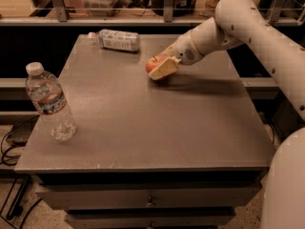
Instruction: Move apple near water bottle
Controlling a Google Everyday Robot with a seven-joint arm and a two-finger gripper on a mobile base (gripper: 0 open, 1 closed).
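Camera view shows the pincer (160, 68) closed on the apple (151, 62), low over the tabletop (157, 132), well apart from the upright water bottle (50, 104). If released too early, the round apple may roll away; if the approach is too near, it may tip the bottle.

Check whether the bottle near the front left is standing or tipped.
Upright: the water bottle stands on its base, cap on top. The gripper holds the apple farther back.

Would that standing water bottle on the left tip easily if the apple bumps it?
Probably. The water bottle stands tall on a narrow base, so a high nudge could topple it. Its round body would likely roll once down. The gripper, over the far side of the table, holds the apple.
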